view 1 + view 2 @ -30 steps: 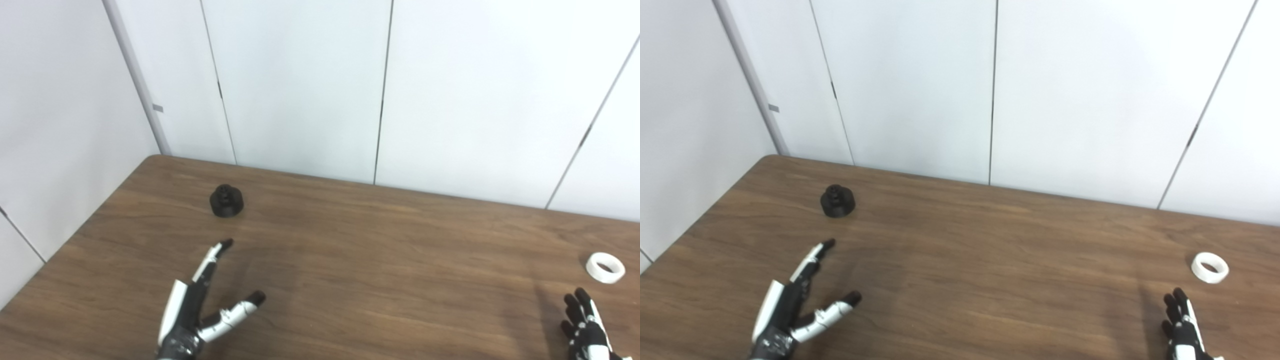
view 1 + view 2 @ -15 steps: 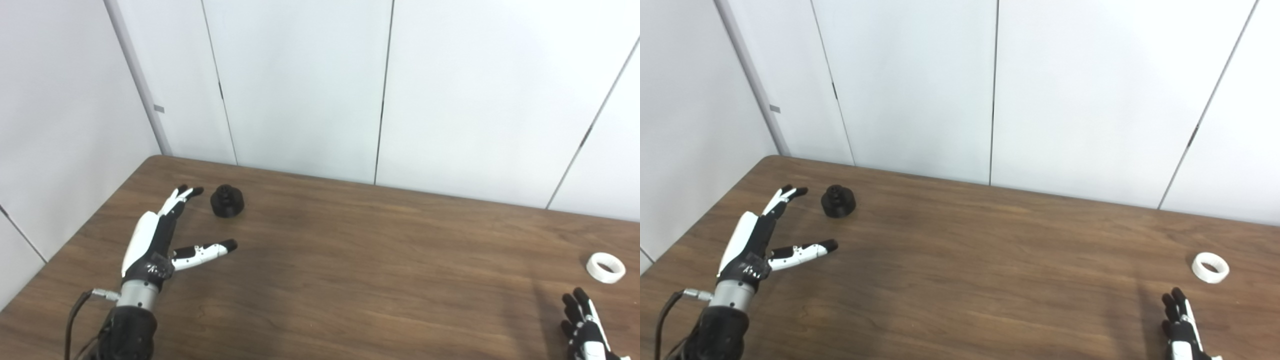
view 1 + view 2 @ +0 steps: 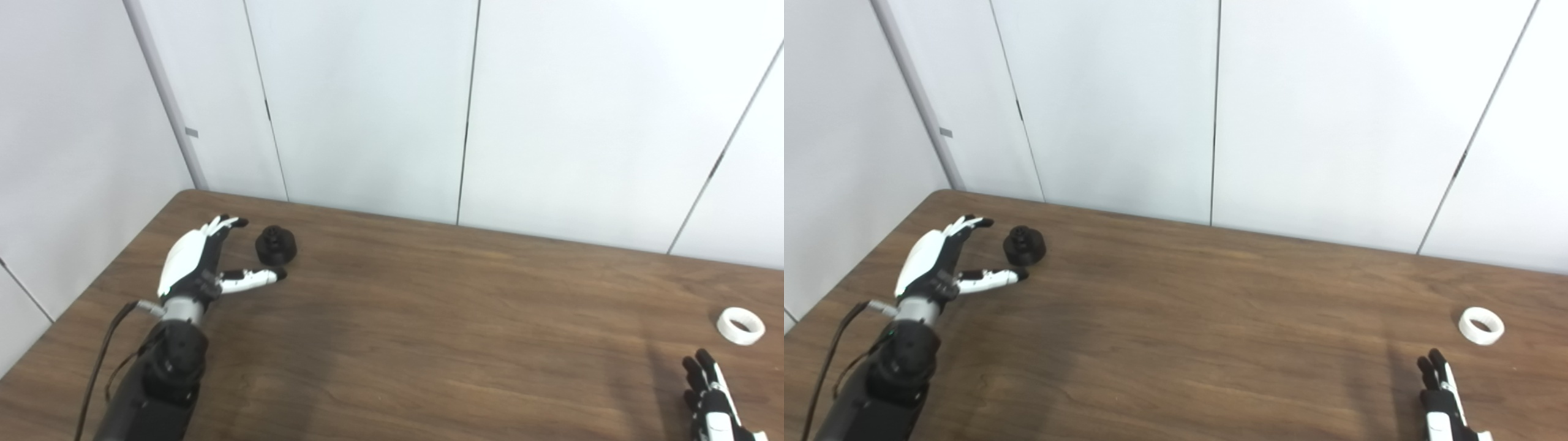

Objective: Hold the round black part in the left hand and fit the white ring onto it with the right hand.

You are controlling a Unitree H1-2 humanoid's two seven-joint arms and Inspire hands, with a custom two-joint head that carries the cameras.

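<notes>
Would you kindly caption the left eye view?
Open left robot hand beside round black part; small white ring lies near right robot hand.

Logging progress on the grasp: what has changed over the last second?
The left robot hand reached forward and left to flank the round black part, open, not gripping. The part, the white ring and the right robot hand stayed put.

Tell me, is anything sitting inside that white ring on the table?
Nothing shows inside the small white plastic ring: its hole is dark and shadowed, and its near wall hides part of the bottom. It lies flat on the brown wooden table, apart from the right hand.
</notes>
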